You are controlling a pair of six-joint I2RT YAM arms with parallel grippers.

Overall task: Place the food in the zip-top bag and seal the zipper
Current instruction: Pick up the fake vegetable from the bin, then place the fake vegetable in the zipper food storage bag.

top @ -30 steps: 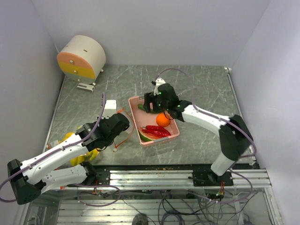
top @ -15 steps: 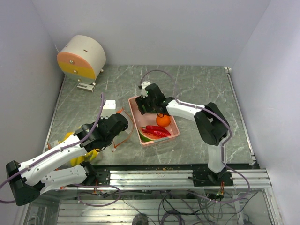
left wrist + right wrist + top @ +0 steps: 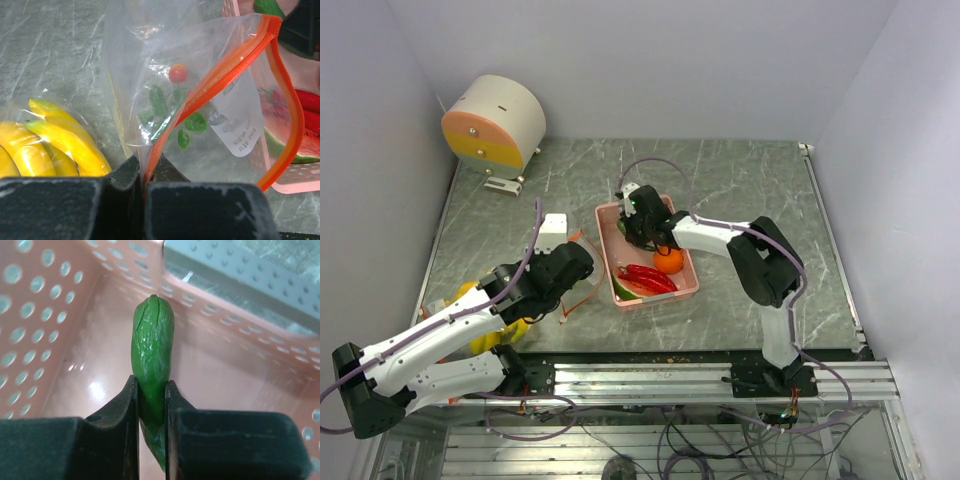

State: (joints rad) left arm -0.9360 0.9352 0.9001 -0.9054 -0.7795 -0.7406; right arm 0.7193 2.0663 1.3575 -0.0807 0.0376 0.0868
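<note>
The clear zip-top bag (image 3: 165, 75) hangs from my left gripper (image 3: 142, 172), which is shut on its orange-red zipper (image 3: 220, 65) at one end of the mouth. Yellow bananas (image 3: 55, 140) lie inside clear plastic to the left. From above, the left gripper (image 3: 582, 262) sits just left of the pink tray (image 3: 604, 238). In the tray lie an orange (image 3: 667, 260), red chili peppers (image 3: 645, 275) and a watermelon slice (image 3: 623, 290). My right gripper (image 3: 151, 390) is shut on a green chili pepper (image 3: 152, 345) at the tray's far end.
A round cream, orange and yellow drum (image 3: 495, 120) stands at the back left. The table is grey and marbled. Walls close in on the left, back and right.
My right gripper moved left and down into the far end of the tray and closed on the green chili pepper. The tray shifted slightly left. The left arm stayed still.
</note>
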